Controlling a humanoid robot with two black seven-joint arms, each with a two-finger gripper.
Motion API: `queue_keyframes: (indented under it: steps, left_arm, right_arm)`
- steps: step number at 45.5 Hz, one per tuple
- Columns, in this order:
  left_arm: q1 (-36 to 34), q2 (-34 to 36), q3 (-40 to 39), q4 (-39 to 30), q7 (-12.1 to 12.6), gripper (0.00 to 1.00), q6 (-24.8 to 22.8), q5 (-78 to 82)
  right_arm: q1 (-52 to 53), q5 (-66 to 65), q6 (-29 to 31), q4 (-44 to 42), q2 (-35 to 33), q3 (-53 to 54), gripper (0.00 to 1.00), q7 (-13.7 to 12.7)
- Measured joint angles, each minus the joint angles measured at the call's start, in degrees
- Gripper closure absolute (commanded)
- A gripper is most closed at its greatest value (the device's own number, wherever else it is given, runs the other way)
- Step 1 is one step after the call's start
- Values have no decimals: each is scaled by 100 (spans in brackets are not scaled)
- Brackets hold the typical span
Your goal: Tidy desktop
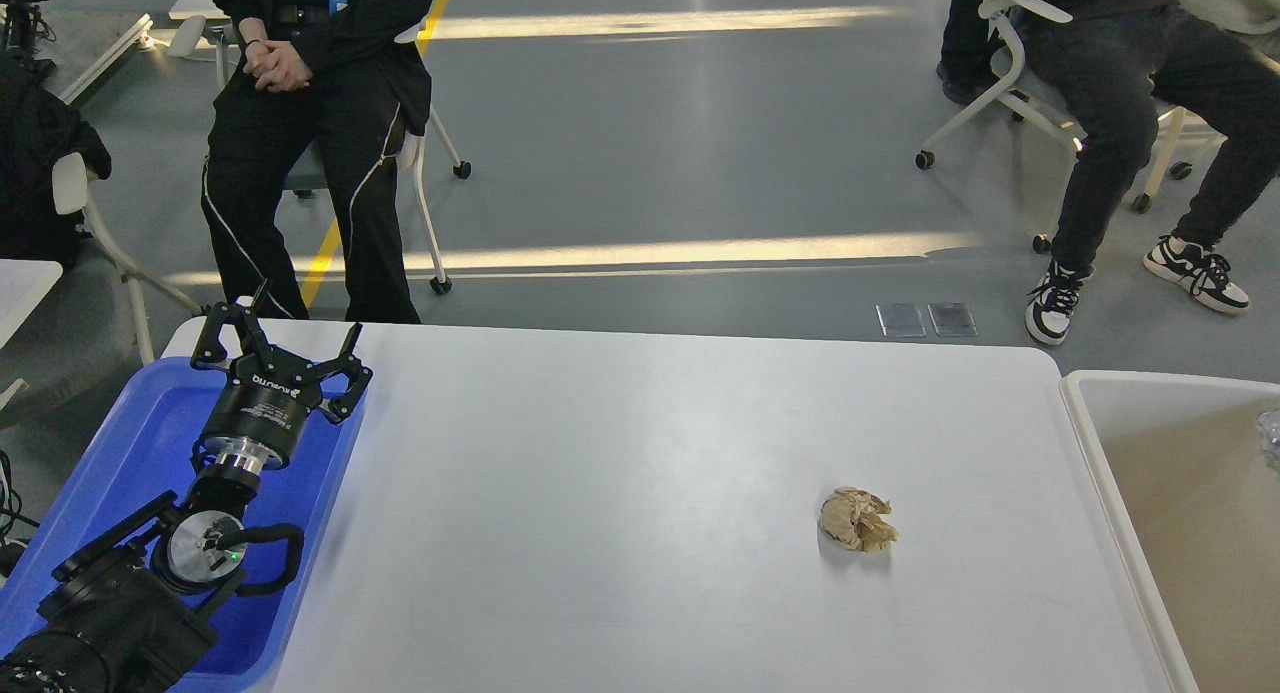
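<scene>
Nearest, lower left: black left arm, its two-finger left gripper (283, 345) spread wide, holding nothing, above blue plastic tray (120, 443) | wide matte white desktop (620, 493) fills the centre, between tray and cream-white bin with beige inside (1180, 493) | crumpled tan paper wad (857, 519) on desktop, right of centre, well apart from gripper | right gripper unseen

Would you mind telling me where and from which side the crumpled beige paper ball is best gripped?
Probably from straight above, pinching across the middle of the crumpled paper ball. It lies low and irregular on the bare desktop, nothing beside it, so fingers can close on opposite sides.
</scene>
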Motion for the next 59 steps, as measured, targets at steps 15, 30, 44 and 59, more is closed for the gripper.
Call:
queue_keyframes:
  steps: [15, 30, 44, 59]
  left_arm:
    - [0, 0, 0, 1, 0, 0, -1, -6]
    - [0, 0, 0, 2, 0, 0, 7, -11]
    - [0, 0, -4, 4, 0, 0, 7, -11]
    - [0, 0, 0, -1, 0, 0, 6, -8]
  right_arm:
    - [-53, 123, 105, -913, 564, 27, 100, -17]
    - [-233, 417, 348, -2074, 1457, 29, 100, -104]
    - [-388, 545, 244, -2565, 2261, 77, 100, -113]
    - [-442, 592, 213, -3436, 2868, 289, 90, -134]
